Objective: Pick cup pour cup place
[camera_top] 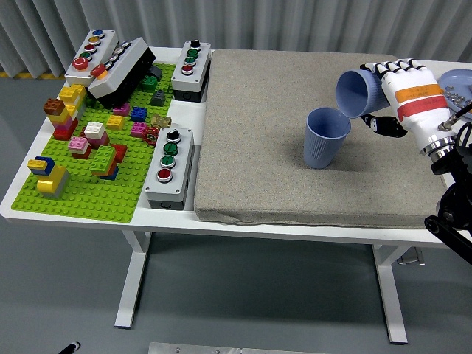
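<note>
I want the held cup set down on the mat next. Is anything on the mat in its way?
Only the upright blue cup, just left of and below the tilted cup in the right hand. The rest of the grey mat looks bare.

The plate (459,76) at the counter's far right corner was cut off by the frame edge; its small contents were too tiny to identify.

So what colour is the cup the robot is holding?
Light blue; the tipped cup in the right hand shows in the head view.
</note>
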